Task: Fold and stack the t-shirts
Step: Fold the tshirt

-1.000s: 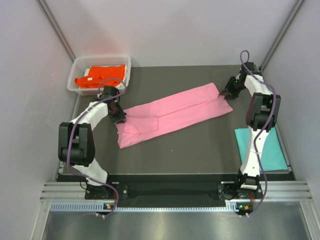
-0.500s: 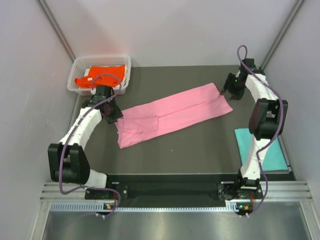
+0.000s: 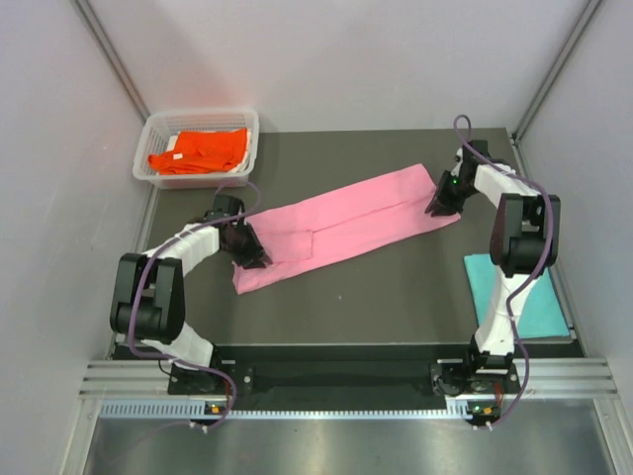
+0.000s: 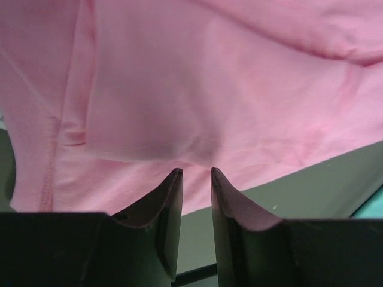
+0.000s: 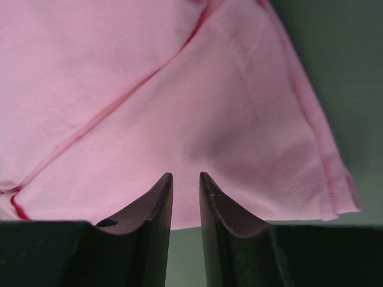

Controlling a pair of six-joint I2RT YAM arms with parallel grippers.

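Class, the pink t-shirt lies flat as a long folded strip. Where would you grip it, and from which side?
I would pinch the pink t-shirt at its two short ends, approaching each from beyond the end, low along the table. It lies flat, so only its edges offer a lip to pinch.

A white mesh basket (image 3: 145,148) sat at the far left corner of the dark table (image 3: 386,287). Pale grey walls (image 3: 326,59) enclosed it, and a metal rail (image 3: 336,374) ran along the near edge.

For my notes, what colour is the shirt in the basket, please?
The shirt is bright orange, clearest in the top external view.
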